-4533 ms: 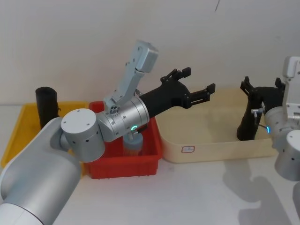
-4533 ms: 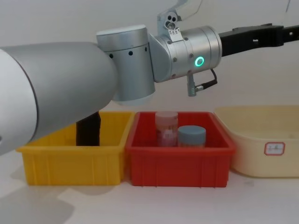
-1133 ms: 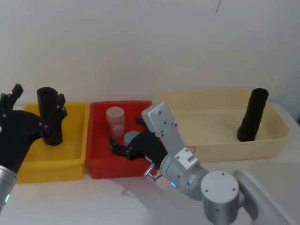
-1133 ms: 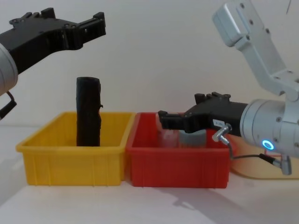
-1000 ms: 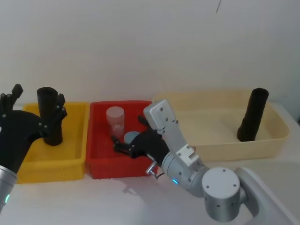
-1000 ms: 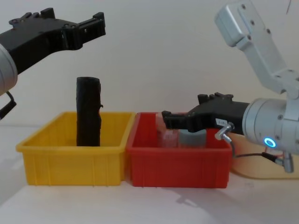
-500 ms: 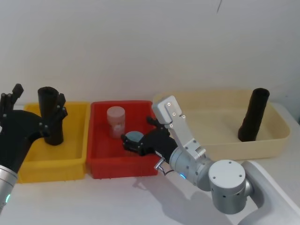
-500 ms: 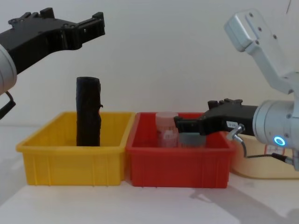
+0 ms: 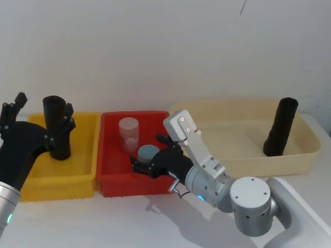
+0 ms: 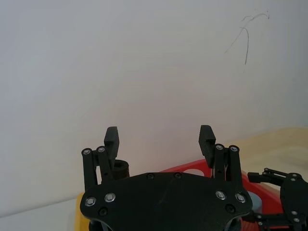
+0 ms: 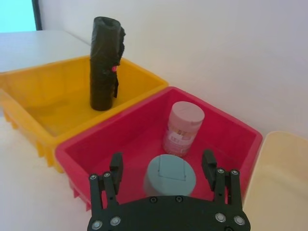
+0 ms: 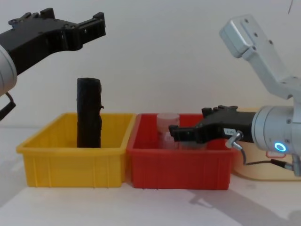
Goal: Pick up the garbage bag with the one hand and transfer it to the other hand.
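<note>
Well apart from garbage bag, perhaps leaning, left gripper, right gripper, fingers spread.

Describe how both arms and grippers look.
The left gripper and right gripper are matte black forked two-finger units with silver screw heads. The right wrist is a silver cylinder with a blue ring light, a thin dark cable and a pale grey boxy mount.

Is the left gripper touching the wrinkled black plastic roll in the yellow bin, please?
Apart: the chest view shows bare wall between the left gripper and the wrinkled black roll.
</note>
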Controlling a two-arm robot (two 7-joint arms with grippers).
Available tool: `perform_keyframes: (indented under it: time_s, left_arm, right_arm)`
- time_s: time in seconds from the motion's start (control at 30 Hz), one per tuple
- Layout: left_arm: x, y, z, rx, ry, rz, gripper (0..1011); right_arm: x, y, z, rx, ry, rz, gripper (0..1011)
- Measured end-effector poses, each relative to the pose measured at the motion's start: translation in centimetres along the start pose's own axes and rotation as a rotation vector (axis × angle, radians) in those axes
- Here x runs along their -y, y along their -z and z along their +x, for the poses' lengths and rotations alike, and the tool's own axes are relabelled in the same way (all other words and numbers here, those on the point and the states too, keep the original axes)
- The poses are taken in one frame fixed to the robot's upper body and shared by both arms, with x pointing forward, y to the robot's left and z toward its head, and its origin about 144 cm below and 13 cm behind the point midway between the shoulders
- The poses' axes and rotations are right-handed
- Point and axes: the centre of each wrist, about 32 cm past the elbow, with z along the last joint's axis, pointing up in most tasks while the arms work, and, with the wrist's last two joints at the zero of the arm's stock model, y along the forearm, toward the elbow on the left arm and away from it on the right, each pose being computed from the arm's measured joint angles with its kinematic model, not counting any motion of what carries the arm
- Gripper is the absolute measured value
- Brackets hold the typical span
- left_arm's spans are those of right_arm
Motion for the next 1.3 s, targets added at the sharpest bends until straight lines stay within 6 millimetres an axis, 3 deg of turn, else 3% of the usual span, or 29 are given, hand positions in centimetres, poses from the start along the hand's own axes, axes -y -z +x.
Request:
perform_keyframes:
  time_s: [1.3]
  left_arm:
    - [0.0, 0.0, 0.0, 0.0, 0.0, 0.0, 1000]
  right_arm:
    - [-1.3, 0.8, 0.6, -0.071, -0.001, 0.004, 1000]
